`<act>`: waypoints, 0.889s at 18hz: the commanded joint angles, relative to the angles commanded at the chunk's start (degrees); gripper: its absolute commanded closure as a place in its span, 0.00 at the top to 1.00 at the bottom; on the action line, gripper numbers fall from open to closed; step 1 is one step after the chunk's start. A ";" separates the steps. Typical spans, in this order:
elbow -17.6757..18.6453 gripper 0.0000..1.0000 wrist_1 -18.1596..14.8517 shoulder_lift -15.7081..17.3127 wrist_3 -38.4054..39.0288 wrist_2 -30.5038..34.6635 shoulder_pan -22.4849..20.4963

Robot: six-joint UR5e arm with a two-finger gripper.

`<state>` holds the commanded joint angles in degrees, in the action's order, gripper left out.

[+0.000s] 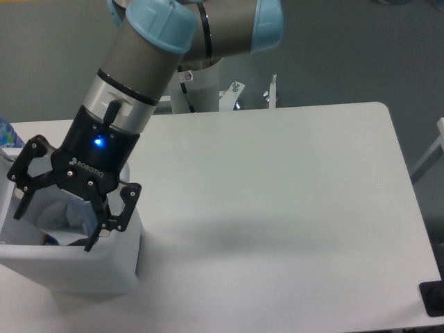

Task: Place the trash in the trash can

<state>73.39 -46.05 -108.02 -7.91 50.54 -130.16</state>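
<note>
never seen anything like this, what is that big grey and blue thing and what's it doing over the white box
The big grey and blue thing is a robot arm, seen by one fixed camera looking down at a white table. At its end is a black gripper with two fingers, the part that grabs things. Right now the fingers are spread open and hold nothing. The gripper hangs over the opening of a white plastic trash can at the table's left edge. Inside the can you can make out something pale and bluish, probably the plastic water bottle, though it is partly hidden by the gripper. At the far left edge a bit of something blue peeks in; too little shows to name it.
</note>
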 joint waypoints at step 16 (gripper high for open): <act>7.12 1.00 -0.70 -5.35 -23.62 15.81 -18.90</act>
<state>80.51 -46.76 -113.37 -31.53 66.34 -149.06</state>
